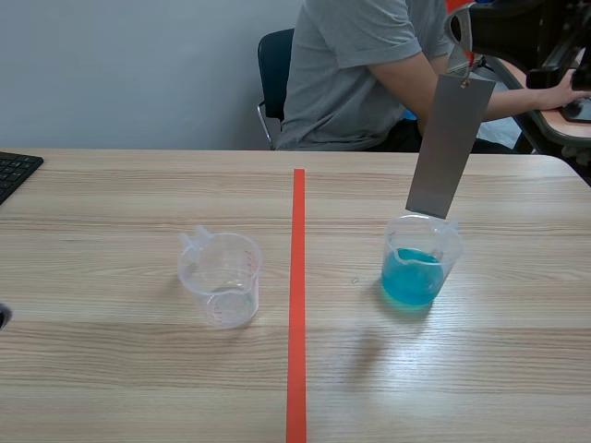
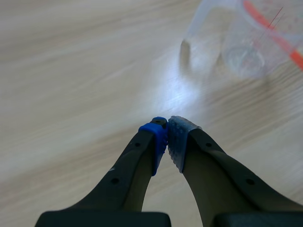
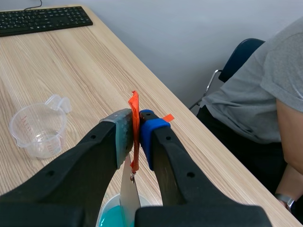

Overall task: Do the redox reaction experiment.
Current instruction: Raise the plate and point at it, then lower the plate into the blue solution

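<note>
A pale wooden worktop (image 1: pixel 138 369) is seen, with a person (image 1: pixel 351 74) seated at its far side. A grey metal strip (image 1: pixel 450 148) is pinched by its orange tab (image 3: pixel 134 137) between the right gripper (image 3: pixel 136 127) fingers and hangs over the beaker of blue liquid (image 1: pixel 420 263), lower end at the rim. An empty measuring cup (image 1: pixel 222 277) is set across the red line, and near it the left gripper (image 2: pixel 168 130) fingers are pressed together on nothing.

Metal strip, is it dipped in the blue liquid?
Out: strip hangs from the right gripper, its lower end at the beaker rim, above the liquid.

Strip (image 1: pixel 449 148) over right cup (image 1: pixel 421 268), other cup (image 1: pixel 222 277) left
</note>
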Robot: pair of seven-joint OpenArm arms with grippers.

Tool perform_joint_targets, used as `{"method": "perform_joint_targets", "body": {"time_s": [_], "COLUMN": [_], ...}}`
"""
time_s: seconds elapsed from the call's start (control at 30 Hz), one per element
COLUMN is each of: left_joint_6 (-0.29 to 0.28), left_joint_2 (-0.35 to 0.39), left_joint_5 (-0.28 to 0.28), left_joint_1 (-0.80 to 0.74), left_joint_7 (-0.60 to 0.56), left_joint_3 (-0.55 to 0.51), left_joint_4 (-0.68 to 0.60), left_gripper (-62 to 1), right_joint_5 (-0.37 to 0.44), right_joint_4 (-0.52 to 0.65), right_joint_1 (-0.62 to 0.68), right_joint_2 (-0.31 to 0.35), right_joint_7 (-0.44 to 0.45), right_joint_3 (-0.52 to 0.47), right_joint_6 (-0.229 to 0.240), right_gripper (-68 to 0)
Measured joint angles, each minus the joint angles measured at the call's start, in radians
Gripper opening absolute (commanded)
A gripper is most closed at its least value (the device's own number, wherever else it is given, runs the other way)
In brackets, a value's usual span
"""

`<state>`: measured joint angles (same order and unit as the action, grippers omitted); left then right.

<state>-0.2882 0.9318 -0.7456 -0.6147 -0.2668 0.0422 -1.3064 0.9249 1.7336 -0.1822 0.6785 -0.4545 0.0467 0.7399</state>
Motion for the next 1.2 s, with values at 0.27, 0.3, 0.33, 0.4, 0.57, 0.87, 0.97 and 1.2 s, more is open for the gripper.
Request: {"method": "perform_joint_targets", "body": {"time_s": [0.27,0.3,0.33,0.4,0.57,0.87,0.97,1.2], "left_joint_6": [0.019,0.019,0.019,0.019,0.02,0.034,0.034,0.034], "left_joint_2": [-0.138,-0.154,-0.171,-0.204,-0.277,-0.33,-0.33,-0.328], "left_joint_5": [0.008,0.008,0.008,0.008,0.011,0.011,0.011,0.011], "left_joint_1": [-0.209,-0.222,-0.233,-0.255,-0.305,-0.319,-0.319,-0.319], "left_joint_7": [-0.001,-0.001,0.0,-0.001,-0.001,0.003,0.01,0.011], "left_joint_3": [-0.14,-0.145,-0.151,-0.167,-0.212,-0.221,-0.221,-0.221], "left_joint_4": [0.002,0.002,0.002,0.002,0.002,0.003,0.003,0.004], "left_gripper": [-56.5,-56.5,-56.5,-56.5,-56.5,-56.5,-56.5,-56.5], "right_joint_5": [0.0,0.0,0.0,0.0,-0.009,-0.083,-0.112,-0.133], "right_joint_4": [0.0,0.0,0.0,0.0,-0.008,-0.045,-0.045,-0.045], "right_joint_1": [0.0,0.0,0.0,0.0,0.0,0.0,0.0,0.0], "right_joint_2": [0.0,0.0,0.0,0.0,0.0,-0.005,-0.008,-0.019], "right_joint_7": [0.0,0.0,0.0,0.0,0.015,0.065,0.076,0.089], "right_joint_3": [0.0,0.0,0.0,0.0,0.0,0.0,0.007,0.048], "right_joint_6": [0.0,0.0,0.0,0.0,0.0,0.0,0.0,0.0], "right_gripper": [-66.0,-66.0,-66.0,-66.0,-66.0,-66.0,-66.0,-66.0]}}
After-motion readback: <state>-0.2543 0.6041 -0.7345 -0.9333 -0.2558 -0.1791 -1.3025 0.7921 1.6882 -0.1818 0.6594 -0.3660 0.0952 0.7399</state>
